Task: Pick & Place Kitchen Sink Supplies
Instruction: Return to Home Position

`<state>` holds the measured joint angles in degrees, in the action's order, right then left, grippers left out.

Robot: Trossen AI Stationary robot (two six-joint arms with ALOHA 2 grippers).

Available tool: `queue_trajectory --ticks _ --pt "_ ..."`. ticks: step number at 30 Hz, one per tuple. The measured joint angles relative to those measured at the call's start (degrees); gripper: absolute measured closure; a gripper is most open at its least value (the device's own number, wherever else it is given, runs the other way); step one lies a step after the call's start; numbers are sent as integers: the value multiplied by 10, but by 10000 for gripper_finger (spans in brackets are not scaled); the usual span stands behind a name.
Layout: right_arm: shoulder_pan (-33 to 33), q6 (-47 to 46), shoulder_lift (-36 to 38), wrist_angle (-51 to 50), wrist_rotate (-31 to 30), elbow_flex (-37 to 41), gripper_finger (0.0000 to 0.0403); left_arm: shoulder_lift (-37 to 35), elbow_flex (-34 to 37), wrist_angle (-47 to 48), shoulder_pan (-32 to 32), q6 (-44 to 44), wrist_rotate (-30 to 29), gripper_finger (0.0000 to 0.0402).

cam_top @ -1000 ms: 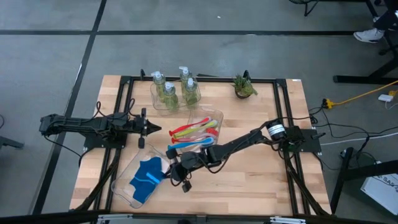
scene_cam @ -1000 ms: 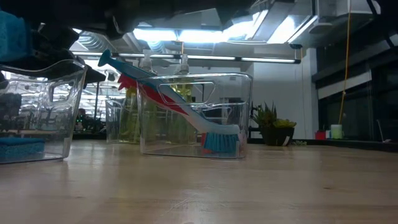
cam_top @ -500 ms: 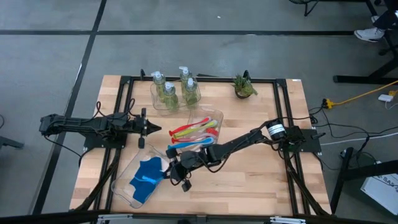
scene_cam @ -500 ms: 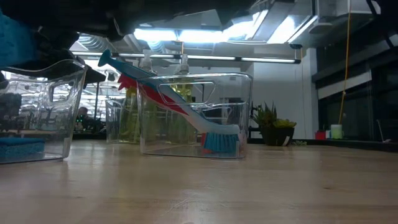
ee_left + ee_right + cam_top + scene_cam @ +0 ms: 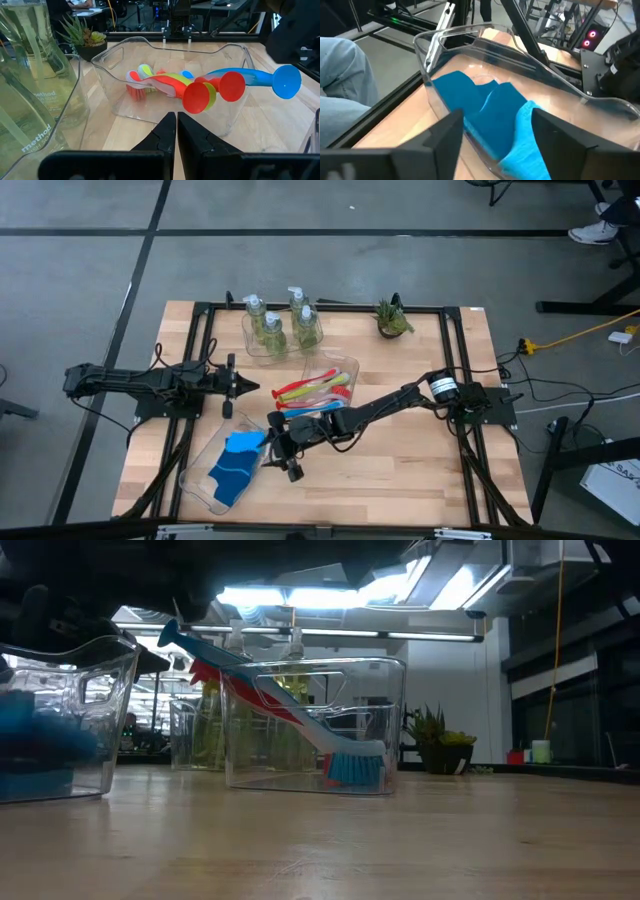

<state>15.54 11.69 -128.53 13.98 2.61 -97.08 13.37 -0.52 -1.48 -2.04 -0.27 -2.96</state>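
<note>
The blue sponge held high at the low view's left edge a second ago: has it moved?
Yes. The blue sponge has dropped below the rim of the clear bin and is now inside it.

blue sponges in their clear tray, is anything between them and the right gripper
Nothing visible does. The right gripper is open just over the clear tray, and the blue sponges lie inside it, straight ahead of its fingers. The left gripper is shut at the table's left side.
</note>
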Motion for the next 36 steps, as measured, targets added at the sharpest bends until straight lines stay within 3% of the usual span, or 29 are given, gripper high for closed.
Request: queue_trajectory --ticks 8,15,19,22,36 --pt "-3 -22 0 7 14 -11 138 0 0 0 0 0 0 393" --pt "-2 -35 4 10 65 -10 137 0 0 0 0 0 0 390" --pt "-2 -62 27 -53 71 -10 137 0 0 0 0 0 0 389" --pt "-2 -25 58 -99 80 -10 137 0 0 0 0 0 0 391" --pt "30 -64 96 -60 75 9 137 0 0 0 0 0 0 393"
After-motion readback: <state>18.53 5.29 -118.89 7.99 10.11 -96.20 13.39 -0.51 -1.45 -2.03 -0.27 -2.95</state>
